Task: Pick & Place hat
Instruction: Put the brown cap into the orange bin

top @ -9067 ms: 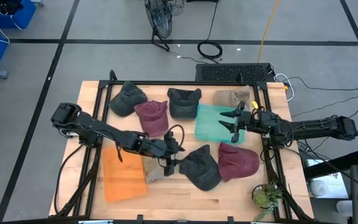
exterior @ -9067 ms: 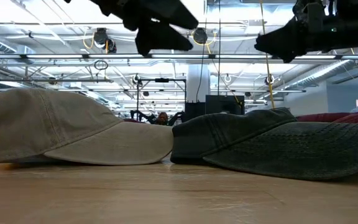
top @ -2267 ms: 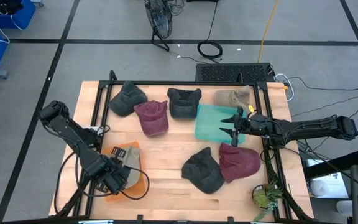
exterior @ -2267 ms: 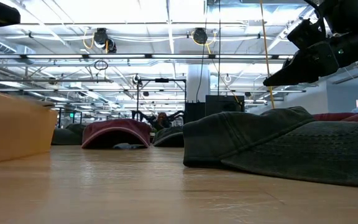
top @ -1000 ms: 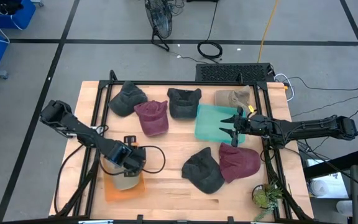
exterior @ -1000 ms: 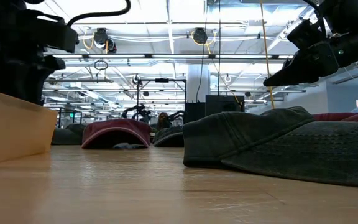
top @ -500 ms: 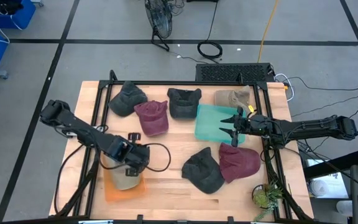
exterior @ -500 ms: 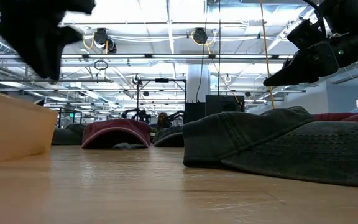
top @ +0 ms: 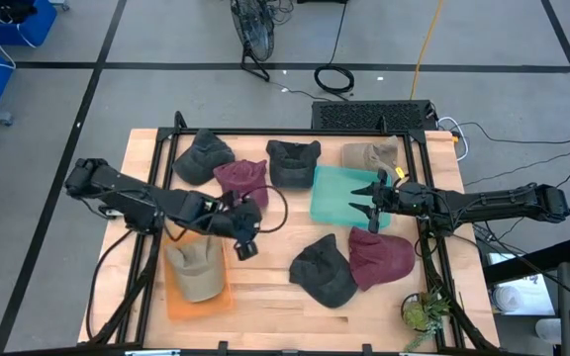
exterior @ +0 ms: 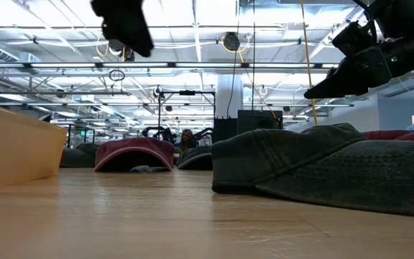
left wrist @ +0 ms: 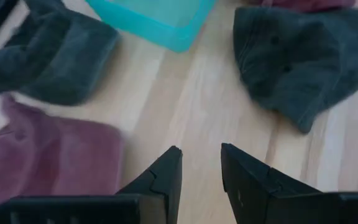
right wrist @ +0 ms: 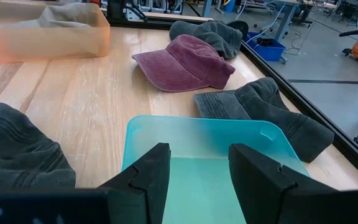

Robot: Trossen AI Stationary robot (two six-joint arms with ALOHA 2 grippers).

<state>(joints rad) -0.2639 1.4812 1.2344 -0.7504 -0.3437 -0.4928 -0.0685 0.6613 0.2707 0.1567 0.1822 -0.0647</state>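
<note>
A beige hat [top: 195, 271] lies in the orange tray [top: 202, 301] at the table's near left, touched by no gripper. My left gripper [top: 246, 248] hangs open and empty above bare wood right of the tray, near a maroon hat [left wrist: 48, 158]; the left wrist view shows wood between its fingers [left wrist: 201, 168]. My right gripper [right wrist: 199, 167] waits open over the teal bin [top: 341, 194]. A dark grey hat [top: 325, 269] and a second maroon hat [top: 379, 257] rest on the table at the near right.
Along the far edge lie a dark grey hat [top: 203, 156], a maroon hat [top: 240, 184], a dark hat [top: 293, 163] and a beige hat [top: 369, 155]. A potted plant [top: 424, 311] stands at the near right corner. Bare wood shows in the table's middle.
My left gripper has risen from over the orange tray and swung toward the table's right and far side, rolling as it went, to a spot beside the maroon hat. The beige hat has been put into the tray.
</note>
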